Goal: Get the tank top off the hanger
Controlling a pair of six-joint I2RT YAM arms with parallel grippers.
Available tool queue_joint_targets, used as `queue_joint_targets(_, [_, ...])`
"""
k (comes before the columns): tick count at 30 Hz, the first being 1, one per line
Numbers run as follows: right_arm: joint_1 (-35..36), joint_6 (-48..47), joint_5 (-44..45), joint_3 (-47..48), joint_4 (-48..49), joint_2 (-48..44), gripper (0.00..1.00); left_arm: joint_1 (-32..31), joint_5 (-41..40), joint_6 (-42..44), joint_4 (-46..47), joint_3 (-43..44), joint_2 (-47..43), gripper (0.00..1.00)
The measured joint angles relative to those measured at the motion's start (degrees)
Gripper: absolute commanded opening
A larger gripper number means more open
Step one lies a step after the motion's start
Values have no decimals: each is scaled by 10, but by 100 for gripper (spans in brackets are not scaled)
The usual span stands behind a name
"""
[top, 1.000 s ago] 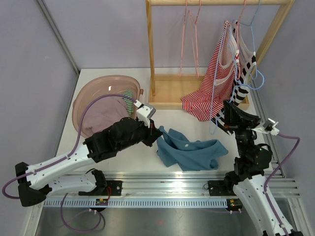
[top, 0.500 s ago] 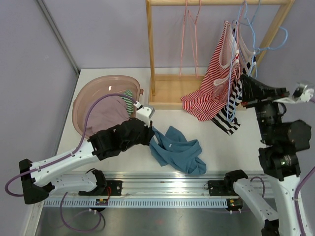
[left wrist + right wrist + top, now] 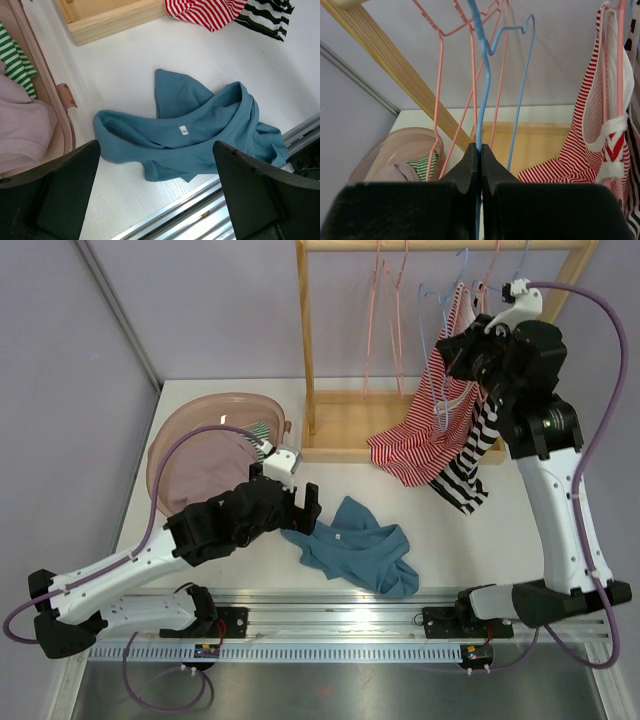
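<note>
The teal tank top (image 3: 355, 550) lies crumpled on the table, free of any hanger; in the left wrist view the teal tank top (image 3: 200, 135) is spread below and ahead of the fingers. My left gripper (image 3: 300, 510) hovers at its left edge, open, with nothing between its fingers (image 3: 65, 185). My right gripper (image 3: 452, 352) is raised high by the wooden rack (image 3: 305, 350) and shut on the bare blue wire hanger (image 3: 482, 75). The blue hanger (image 3: 441, 390) hangs in front of the red-striped top.
A red-and-white striped top (image 3: 425, 425) and a black-and-white striped garment (image 3: 470, 465) hang on the rack, with empty pink hangers (image 3: 385, 320) beside them. A pink basin (image 3: 170, 445) with clothes sits at the left. The rack's wooden base (image 3: 110, 22) is behind the teal top.
My left gripper opened and let go of the teal tank top, which settled on the table. My right arm rose and swung left with the blue hanger, up to the rack.
</note>
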Motion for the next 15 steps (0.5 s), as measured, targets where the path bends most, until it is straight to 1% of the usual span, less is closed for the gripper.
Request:
queue_joint_targets(3, [0,-13,-1,75,-30,67,0,0,-6,0,-10,1,-8,99])
queue_joint_targets(13, [0,-49,-28,394,-110,305,0,0,-6,0,-21,0,-24,99])
queue_joint_targets(15, [0,-50,-31,429,-124,337,0,0,-4,1,-21,-2,-24,99])
